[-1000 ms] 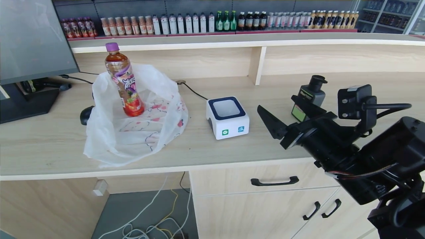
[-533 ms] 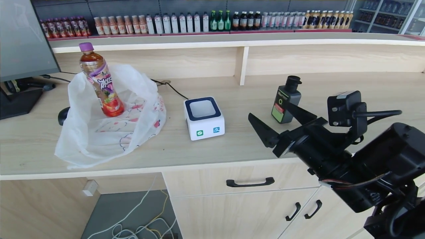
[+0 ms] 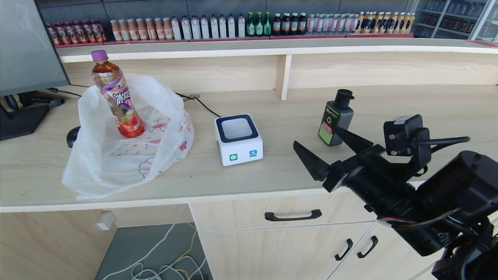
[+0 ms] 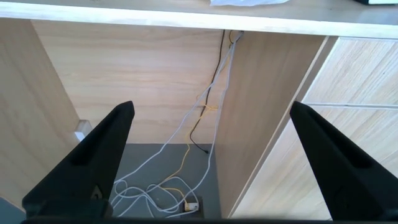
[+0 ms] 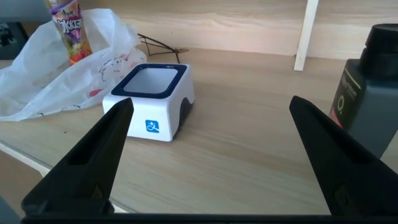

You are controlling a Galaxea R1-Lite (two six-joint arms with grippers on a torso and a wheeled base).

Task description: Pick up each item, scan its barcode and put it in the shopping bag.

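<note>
Pale wooden counter in a shop, rows of drinks shelved behind. Toward the left a white shopping bag lies open, a purple-capped drink bottle upright inside. Beside it sits a white scanner (window facing up). Further right stands a grey bottle, near the right gripper, fingers spread and empty. The left gripper, also spread, hangs in front of the counter, facing loose cables

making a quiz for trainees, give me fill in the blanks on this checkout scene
The drink bottle stands in the ___.
Its cap is ___.
The right end effector is ___ near the grey bottle.
Missing: bag; purple; open.
</note>
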